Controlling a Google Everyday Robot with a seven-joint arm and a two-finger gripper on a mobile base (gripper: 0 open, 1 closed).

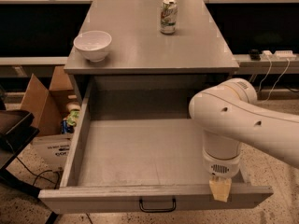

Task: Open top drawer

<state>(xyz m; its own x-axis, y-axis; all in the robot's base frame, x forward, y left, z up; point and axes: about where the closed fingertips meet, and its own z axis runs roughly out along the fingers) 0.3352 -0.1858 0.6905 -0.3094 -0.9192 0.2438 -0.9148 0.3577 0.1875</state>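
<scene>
Top drawer (pixel 140 153) far out; gripper (pixel 219 189) on front rim, right of handle (pixel 157 205), closure unclear. Risk: off-centre pull jams or overruns stops.

Nothing can be read; print on the cardboard box (pixel 53 149) and the can (pixel 168 16) is illegible.
</scene>
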